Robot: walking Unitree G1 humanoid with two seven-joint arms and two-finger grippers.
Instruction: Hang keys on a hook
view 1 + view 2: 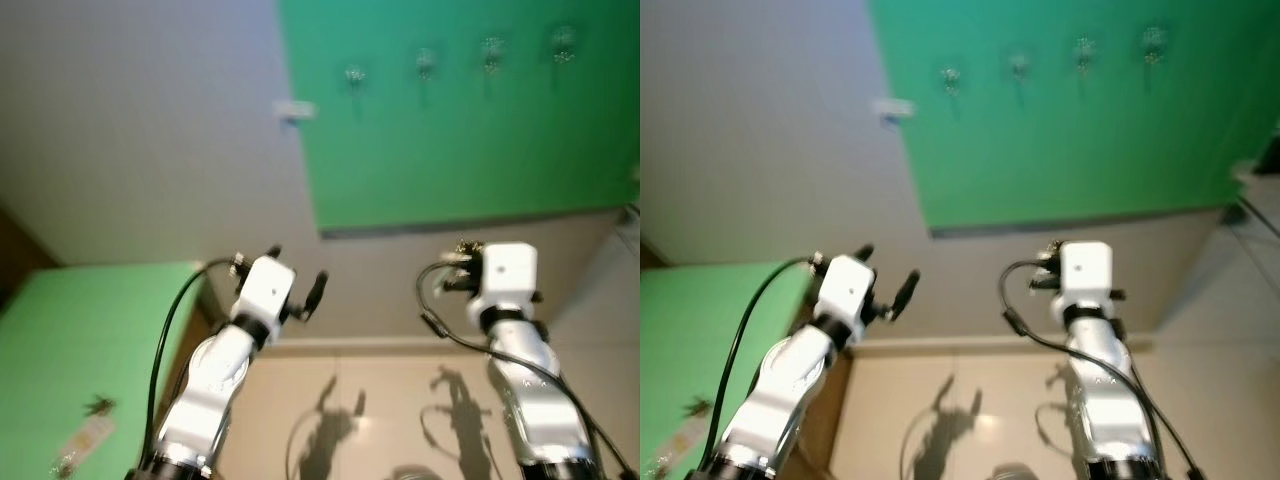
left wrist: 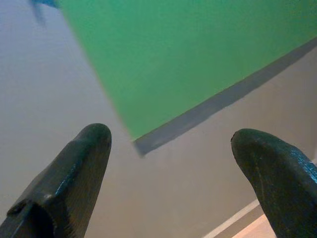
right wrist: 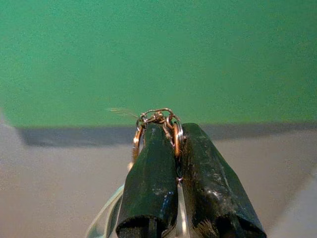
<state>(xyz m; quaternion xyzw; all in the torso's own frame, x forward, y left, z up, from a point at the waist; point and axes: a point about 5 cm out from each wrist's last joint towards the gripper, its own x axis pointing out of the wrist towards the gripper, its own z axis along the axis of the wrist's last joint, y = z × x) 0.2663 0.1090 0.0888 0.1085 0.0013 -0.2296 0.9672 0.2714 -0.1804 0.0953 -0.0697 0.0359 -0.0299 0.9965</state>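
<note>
Right gripper [image 3: 168, 131]: I have its two black fingers [image 3: 148, 183] pressed together on the key ring [image 3: 157, 118], whose copper and silver loops stand just proud of the tips; what seems to be a key blade hangs between the fingers, though that view is too close to be sure. I judge the keys light, hard and slippery, free to swing, so the hold belongs on the ring with one loop left clear. Left gripper [image 1: 298, 280]: fingers spread wide apart, holding nothing, raised beside the right. Beyond both, a green panel [image 1: 450, 140] on the wall carries a row of hooks [image 1: 424, 62], well above the ring. A green table [image 1: 80, 340] stands at my left.
</note>
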